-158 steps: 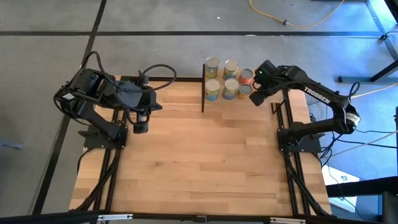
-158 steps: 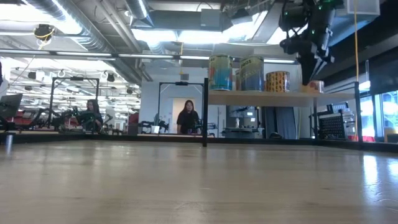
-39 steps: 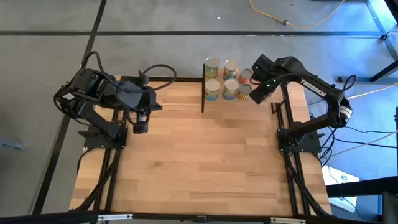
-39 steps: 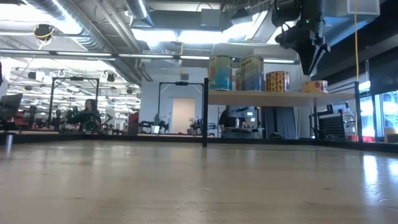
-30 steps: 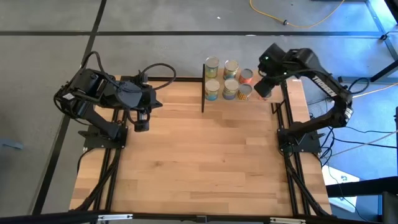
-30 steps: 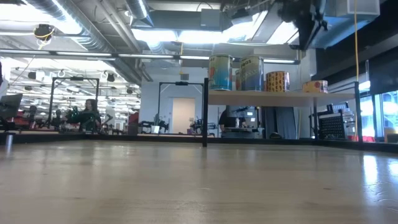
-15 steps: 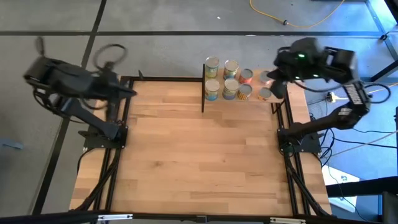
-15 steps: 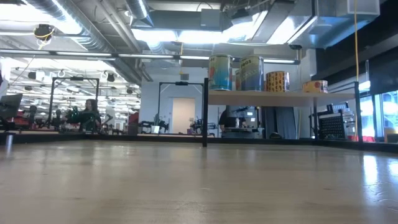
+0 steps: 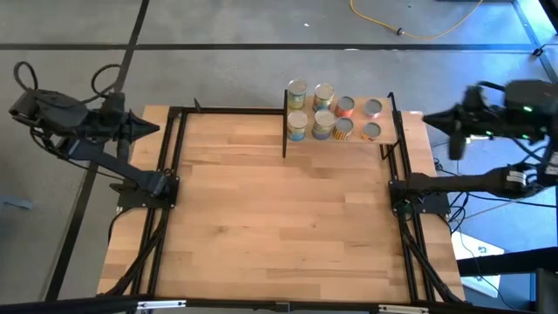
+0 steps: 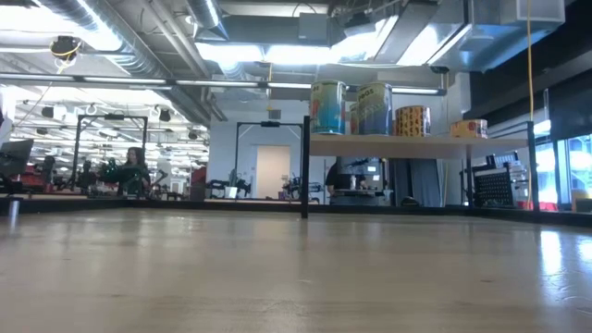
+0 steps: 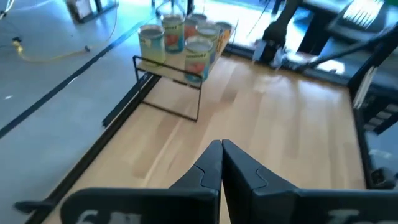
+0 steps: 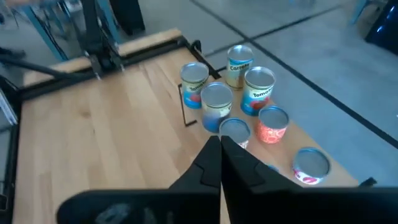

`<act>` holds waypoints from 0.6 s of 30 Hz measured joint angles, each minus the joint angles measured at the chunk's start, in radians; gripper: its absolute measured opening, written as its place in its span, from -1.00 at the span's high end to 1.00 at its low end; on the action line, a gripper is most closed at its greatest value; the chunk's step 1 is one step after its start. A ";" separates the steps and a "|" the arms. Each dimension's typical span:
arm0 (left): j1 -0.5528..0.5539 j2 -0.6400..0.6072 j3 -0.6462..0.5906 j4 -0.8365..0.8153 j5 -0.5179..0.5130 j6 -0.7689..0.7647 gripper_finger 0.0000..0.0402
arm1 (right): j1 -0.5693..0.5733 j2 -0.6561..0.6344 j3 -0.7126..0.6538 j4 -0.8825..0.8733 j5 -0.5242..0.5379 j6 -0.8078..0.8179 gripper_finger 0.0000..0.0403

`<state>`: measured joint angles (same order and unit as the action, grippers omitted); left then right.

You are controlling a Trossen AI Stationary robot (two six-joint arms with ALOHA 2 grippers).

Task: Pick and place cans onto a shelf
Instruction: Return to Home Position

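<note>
Left tool: fingers pressed together, nothing between them; held outside the left edge of the surface, aimed across it toward the shelf. Right tool: fingers likewise together and empty; held outside the right edge of the surface, near the far right corner, well apart from the shelf. Cans: grouped upright on the shelf board at the far edge of the surface, right of centre. Taller tins nearest the black post, shorter orange-red tins toward the right end. Low view: board raised above the surface on thin black uprights, four cans visible along it.
</note>
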<state>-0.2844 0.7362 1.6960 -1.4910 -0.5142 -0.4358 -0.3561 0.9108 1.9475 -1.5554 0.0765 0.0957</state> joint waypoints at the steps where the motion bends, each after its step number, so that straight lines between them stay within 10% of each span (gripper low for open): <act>1: 0.000 -0.034 -0.034 0.028 0.001 0.000 1.00 | 0.000 -0.033 -0.023 0.008 -0.001 0.008 0.98; 18: 0.001 -0.532 -0.628 0.593 0.160 0.219 1.00 | -0.001 -0.393 -0.630 0.416 -0.236 0.026 0.99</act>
<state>-0.2836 0.2040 1.0681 -0.8979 -0.3543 -0.2166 -0.3569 0.5176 1.3177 -1.1389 -0.1598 0.1217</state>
